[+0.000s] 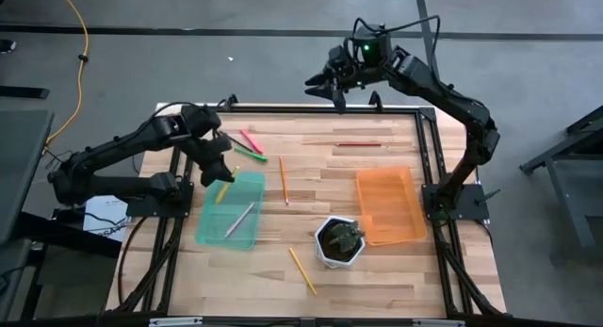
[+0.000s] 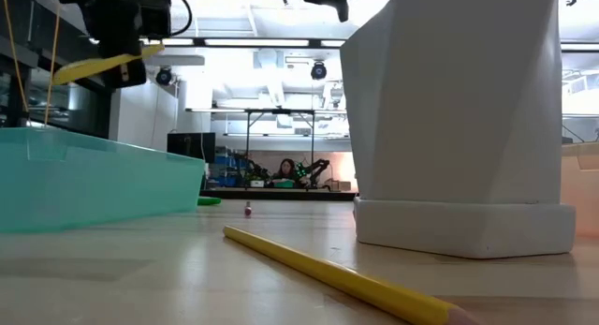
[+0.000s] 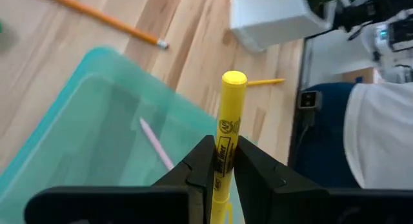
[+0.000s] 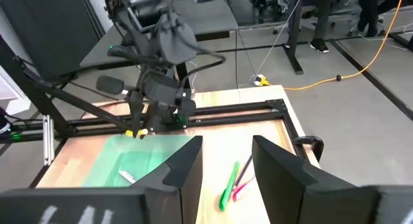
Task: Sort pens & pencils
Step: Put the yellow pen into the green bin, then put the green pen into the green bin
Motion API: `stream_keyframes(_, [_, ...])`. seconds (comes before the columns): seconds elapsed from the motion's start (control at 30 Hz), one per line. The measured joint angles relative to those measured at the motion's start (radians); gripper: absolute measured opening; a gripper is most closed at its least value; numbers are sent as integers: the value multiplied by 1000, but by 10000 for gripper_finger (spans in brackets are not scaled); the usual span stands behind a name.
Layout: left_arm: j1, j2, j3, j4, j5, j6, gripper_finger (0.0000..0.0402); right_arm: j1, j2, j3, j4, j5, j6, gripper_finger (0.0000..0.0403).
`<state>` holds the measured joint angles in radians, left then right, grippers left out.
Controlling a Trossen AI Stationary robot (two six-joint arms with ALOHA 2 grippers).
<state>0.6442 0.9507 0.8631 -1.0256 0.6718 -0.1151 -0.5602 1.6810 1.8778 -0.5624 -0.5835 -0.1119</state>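
Left wrist view tells it: the left gripper (image 3: 222, 169) has its fingers clamped on the yellow pen (image 3: 226, 130), whose long axis runs straight out between them, capped end forward. Directly beneath lies the teal tray (image 1: 247, 184), a silver-grey pen (image 1: 239, 218) already resting inside. The pen hangs over the tray's far-left corner, so a release there should land it. Off beyond the table's far edge, the right gripper (image 1: 335, 89) waits, fingers apart. Orange pencils (image 1: 283, 179) lie on the table, nearer the teal tray.
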Motion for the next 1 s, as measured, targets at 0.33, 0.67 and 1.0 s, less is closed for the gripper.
stream_keyframes(0.33, [-189, 1, -96, 90, -177, -120, 42, 0, 0, 0, -33, -2, -28, 126])
stream_keyframes(0.67, [-219, 1, -98, 139, -240, -152, 44, 0, 0, 0, -57, -6, -47, 126])
stream_keyframes(1.0, [-219, 16, -99, 134, -238, -189, 132, 0, 0, 0, -104, -10, -88, 126])
